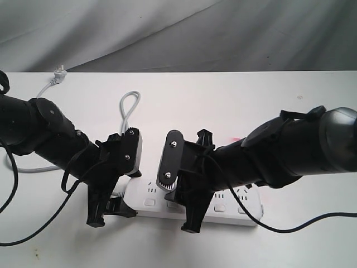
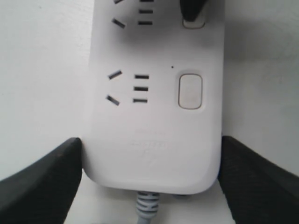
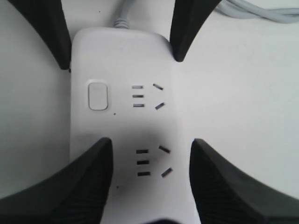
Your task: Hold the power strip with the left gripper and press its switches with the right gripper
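The power strip (image 1: 245, 207) lies flat on the white surface (image 1: 223, 100), under both grippers. Its long side runs left to right. The left gripper (image 2: 150, 142) hugs the end where the grey cord (image 1: 129, 106) comes out, with one finger touching each side. The right gripper (image 3: 150, 147) is just beside it, a bit further along the strip, with its fingers spread apart. One of those fingers (image 2: 191, 9) sits on the second switch. The first switch (image 2: 190, 90) shows bare between the two grippers. The other switches lie toward the far end, so the right gripper would likely need to slide that way.
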`<action>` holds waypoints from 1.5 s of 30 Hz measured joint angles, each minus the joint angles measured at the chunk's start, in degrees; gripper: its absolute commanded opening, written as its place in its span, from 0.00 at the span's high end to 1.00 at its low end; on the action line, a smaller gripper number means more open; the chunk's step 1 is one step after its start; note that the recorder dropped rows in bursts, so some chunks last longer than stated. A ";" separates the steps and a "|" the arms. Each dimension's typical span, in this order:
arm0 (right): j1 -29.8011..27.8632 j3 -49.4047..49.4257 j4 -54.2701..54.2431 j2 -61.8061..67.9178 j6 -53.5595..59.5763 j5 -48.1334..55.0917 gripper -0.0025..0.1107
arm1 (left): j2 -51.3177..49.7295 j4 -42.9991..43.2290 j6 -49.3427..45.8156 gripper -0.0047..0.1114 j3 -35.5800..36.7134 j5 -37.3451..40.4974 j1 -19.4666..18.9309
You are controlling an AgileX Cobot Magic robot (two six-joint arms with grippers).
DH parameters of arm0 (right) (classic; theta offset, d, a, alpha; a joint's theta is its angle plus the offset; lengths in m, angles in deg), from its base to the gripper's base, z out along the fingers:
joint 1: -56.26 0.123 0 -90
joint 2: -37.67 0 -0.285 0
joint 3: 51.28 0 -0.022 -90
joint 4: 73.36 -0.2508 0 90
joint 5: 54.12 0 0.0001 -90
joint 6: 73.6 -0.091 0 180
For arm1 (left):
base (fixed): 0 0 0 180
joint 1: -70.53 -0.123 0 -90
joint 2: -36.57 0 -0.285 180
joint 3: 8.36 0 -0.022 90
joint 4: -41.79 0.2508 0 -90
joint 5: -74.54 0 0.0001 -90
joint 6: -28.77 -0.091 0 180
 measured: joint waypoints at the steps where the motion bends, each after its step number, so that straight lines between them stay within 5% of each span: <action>1: 0.00 0.00 0.00 0.29 0.00 0.10 0.56 | 0.00 0.00 0.00 0.39 0.00 0.00 0.00; 45: -1.77 0.03 -1.92 2.13 -1.22 3.10 0.56 | 0.00 0.00 0.00 0.39 0.00 0.00 0.00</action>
